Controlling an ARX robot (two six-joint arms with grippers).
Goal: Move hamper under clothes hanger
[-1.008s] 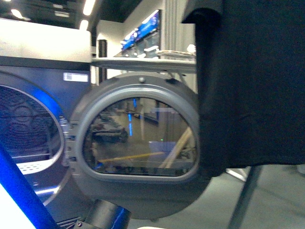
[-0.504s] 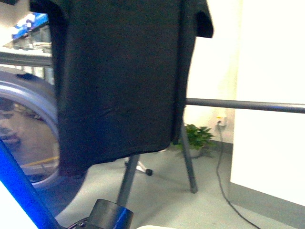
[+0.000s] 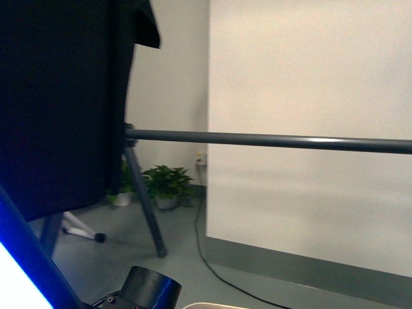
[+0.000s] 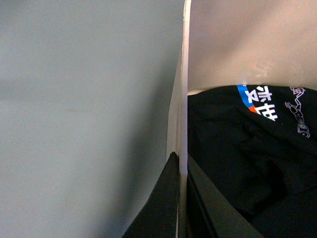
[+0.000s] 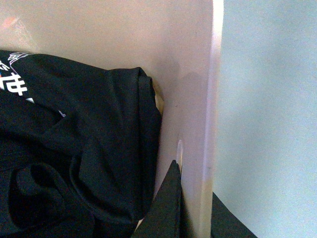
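Observation:
The hamper is a beige tub, and dark clothes with printed lettering lie inside it. My left gripper is shut on one side wall, one finger inside and one outside. On the opposite wall my right gripper is shut the same way, beside the clothes. In the front view only a sliver of the hamper's rim shows at the bottom edge. The clothes hanger stands ahead: its long bar crosses the view, a slanted leg runs down, and a black T-shirt hangs at the left.
A white panel stands behind the bar on the right. A potted plant sits by the back wall and a cable trails over the grey floor. Part of my blue arm crosses the lower left.
The front view has swung right: the dryer door has left the frame, the black T-shirt has slid from right to far left, and the bar and white panel now fill the view.

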